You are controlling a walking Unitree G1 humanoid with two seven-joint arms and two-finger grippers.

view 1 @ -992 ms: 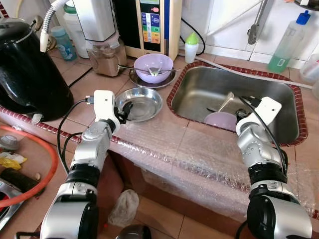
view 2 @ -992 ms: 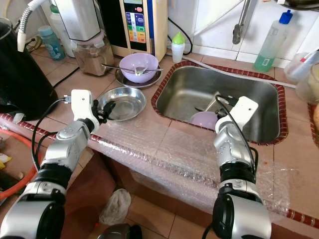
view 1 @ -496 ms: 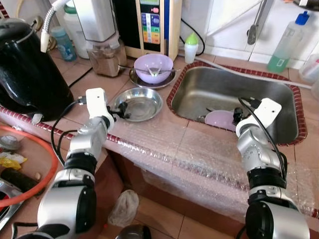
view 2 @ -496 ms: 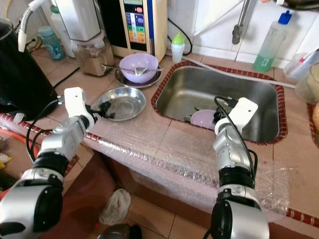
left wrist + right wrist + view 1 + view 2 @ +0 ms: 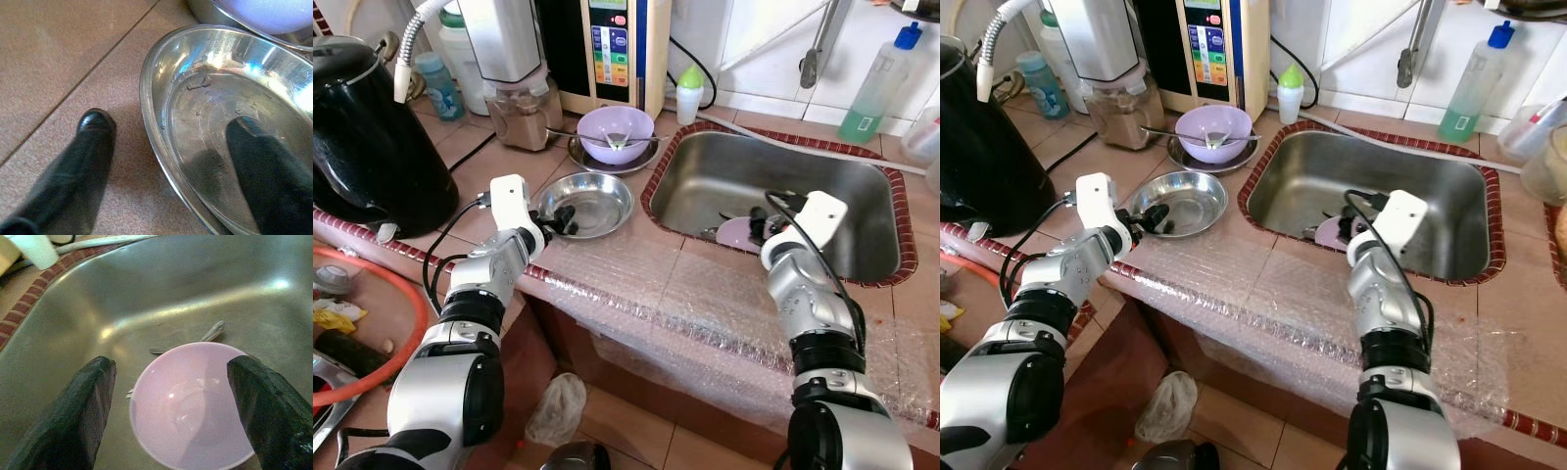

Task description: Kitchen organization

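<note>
- Since the earlier frames, the right claw (image 5: 168, 396) has been moved further over the stainless steel sink (image 5: 705, 186), toward the sink's left side, and the pale pink round bowl (image 5: 736, 232) now lies just past its fingertips.
- In the right wrist view, the two black fingers (image 5: 78, 416) are seen spread wide, one on each side of the pink bowl; nothing is gripped.
- A piece of cutlery (image 5: 211, 332) is seen on the sink floor just behind the pink bowl.
- The left claw (image 5: 171, 161) is held open at the near rim of the shallow round steel dish (image 5: 592, 201), which sits on the tiled worktop (image 5: 489, 157) just left of the sink.
- One finger is placed inside the steel dish and the other on the tiles outside it, straddling the rim; no grip is closed.
- A lilac bowl (image 5: 615, 132) holding a spoon is set on a steel plate just behind the steel dish.
- A black kettle (image 5: 372, 137) stands well left of the sink.
</note>
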